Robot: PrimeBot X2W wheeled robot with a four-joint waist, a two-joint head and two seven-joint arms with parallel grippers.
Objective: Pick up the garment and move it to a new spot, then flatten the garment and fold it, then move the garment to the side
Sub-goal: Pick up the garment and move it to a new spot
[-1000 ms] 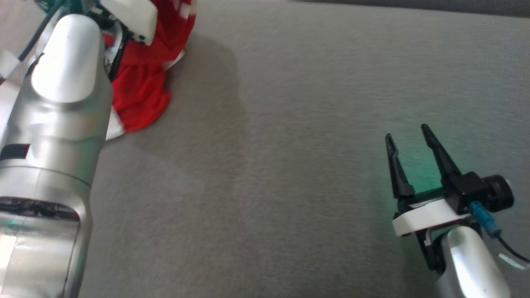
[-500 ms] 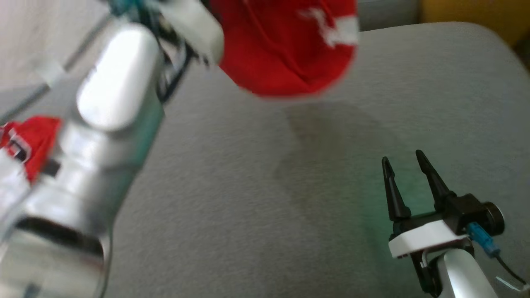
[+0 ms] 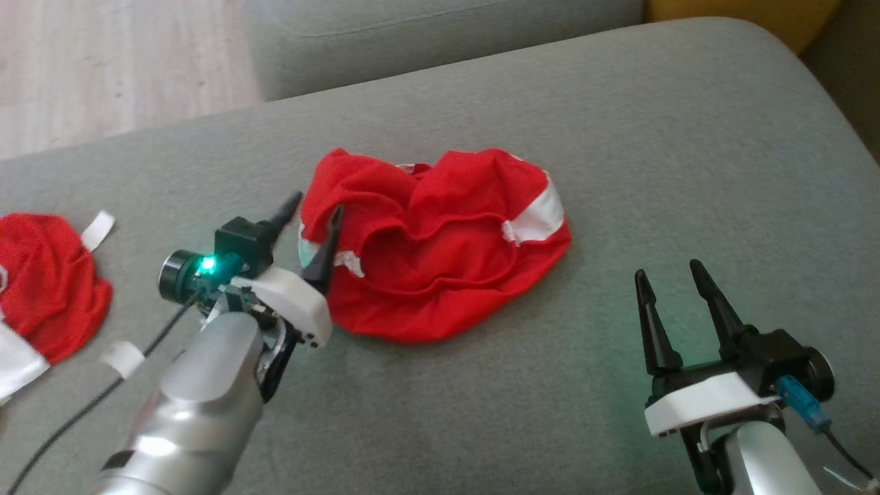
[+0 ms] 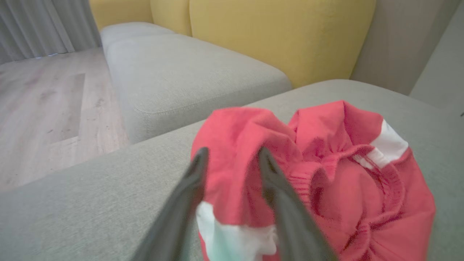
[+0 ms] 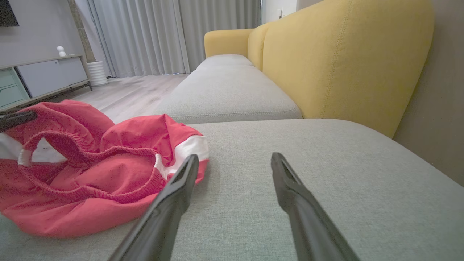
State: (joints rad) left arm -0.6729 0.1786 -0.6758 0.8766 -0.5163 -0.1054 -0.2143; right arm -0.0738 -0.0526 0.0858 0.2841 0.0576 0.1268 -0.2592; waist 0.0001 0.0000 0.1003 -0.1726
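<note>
Garment [image 3: 440, 275] crumpled mid-frame on grey cushion [image 3: 687, 137]: likely light, limp, bunches easily. Best hold: elastic waistband [image 3: 447, 221] or white band [image 3: 543, 210]. Left gripper [image 3: 316, 204] spread at garment's left edge; right gripper [image 3: 668, 270] spread, lower right, empty.

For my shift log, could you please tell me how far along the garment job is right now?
The move looks done: the red garment lies crumpled on the grey cushion. In hand: the left gripper is open at its left edge; the right gripper hovers open to its right. Flattening, folding and moving aside remain.
</note>
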